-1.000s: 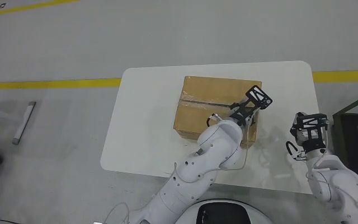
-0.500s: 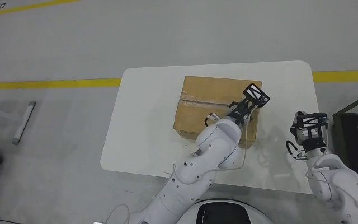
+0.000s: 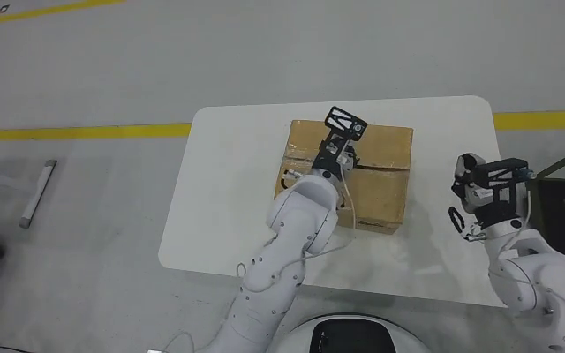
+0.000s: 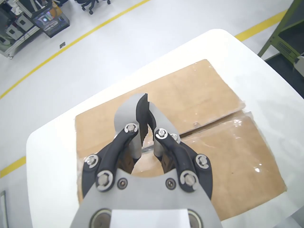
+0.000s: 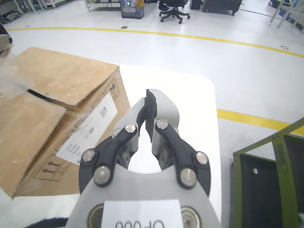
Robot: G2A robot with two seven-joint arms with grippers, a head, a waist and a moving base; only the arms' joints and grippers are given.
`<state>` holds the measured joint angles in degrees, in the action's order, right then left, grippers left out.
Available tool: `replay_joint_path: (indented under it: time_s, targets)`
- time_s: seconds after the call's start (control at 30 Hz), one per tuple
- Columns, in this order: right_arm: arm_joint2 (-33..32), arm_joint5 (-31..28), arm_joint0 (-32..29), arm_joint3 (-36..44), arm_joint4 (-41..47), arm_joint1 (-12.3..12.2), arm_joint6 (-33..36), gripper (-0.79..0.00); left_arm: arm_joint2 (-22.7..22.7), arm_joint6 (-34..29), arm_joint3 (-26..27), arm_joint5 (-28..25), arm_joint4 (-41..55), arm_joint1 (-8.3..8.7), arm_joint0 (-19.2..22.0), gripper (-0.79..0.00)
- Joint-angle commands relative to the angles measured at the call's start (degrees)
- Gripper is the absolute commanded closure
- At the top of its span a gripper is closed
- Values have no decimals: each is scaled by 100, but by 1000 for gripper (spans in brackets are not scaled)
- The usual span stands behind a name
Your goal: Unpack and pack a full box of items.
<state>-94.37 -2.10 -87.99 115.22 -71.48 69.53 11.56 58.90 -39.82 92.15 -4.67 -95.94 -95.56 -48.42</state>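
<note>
A brown cardboard box (image 3: 380, 176) lies in the middle of the white table (image 3: 229, 176), its top flaps closed with a dark slit along the seam (image 4: 213, 122). My left gripper (image 3: 346, 123) hangs over the box's middle, fingers (image 4: 142, 110) pressed shut. In the right wrist view a strip of clear tape (image 5: 10, 79) rises off the box (image 5: 47, 77) at the seam toward that gripper. My right gripper (image 3: 493, 176) stays above the table to the right of the box, shut (image 5: 148, 103) with nothing in it.
A green metal rack (image 3: 549, 190) stands just off the table's right edge, close to my right arm. Bare table surface lies left of the box and in front of it. A grey bar (image 3: 37, 191) lies on the floor far left.
My left gripper has travelled from the box's right end along the seam to its middle. The right gripper has turned and shifted slightly.
</note>
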Motion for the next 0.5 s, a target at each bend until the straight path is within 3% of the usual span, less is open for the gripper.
replay_joint_path:
  time_s: [0.0, 0.27, 0.47]
  targets:
    - [155, -111, 75, 92, -53, 3, 26, 0, 274, -38, 211, -89, -137, 55, -85, 0]
    - [874, -276, 431, -43, -475, 36, 168, 0, 1307, -135, 784, -156, -837, 246, -326, 0]
    - [1206, -318, 687, -297, -784, 57, 276, 0, 1786, -124, 985, -52, -1320, 335, -449, 0]
